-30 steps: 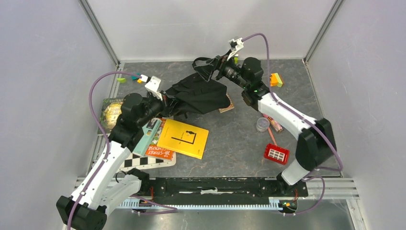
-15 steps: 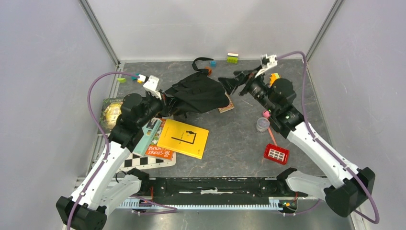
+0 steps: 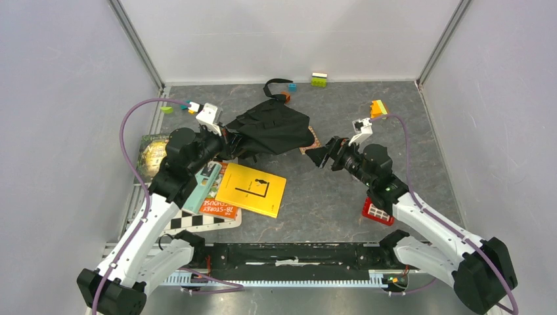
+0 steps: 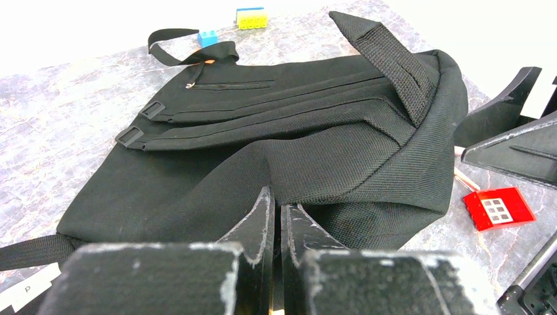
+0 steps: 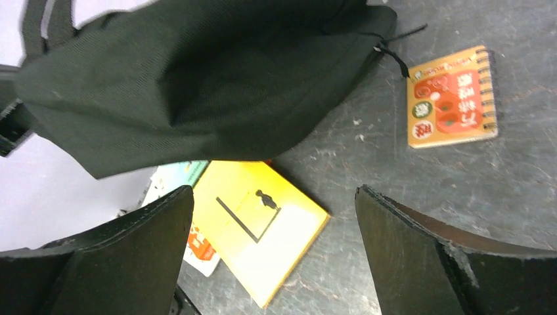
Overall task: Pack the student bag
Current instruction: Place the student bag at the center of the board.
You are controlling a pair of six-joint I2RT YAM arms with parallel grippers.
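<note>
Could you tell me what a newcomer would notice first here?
The large black soft fabric backpack slumped at the far middle of the grey table dominates, the left gripper pinched shut on its left edge. The right gripper hangs just right of it, jaws wide apart; a bright yellow flat book lies in front of it.

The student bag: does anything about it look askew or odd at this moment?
Yes. The student bag lies crumpled, one edge pinched up by the left gripper, with no opening showing. The yellow book lies outside it, on top of an uneven pile of books.
</note>
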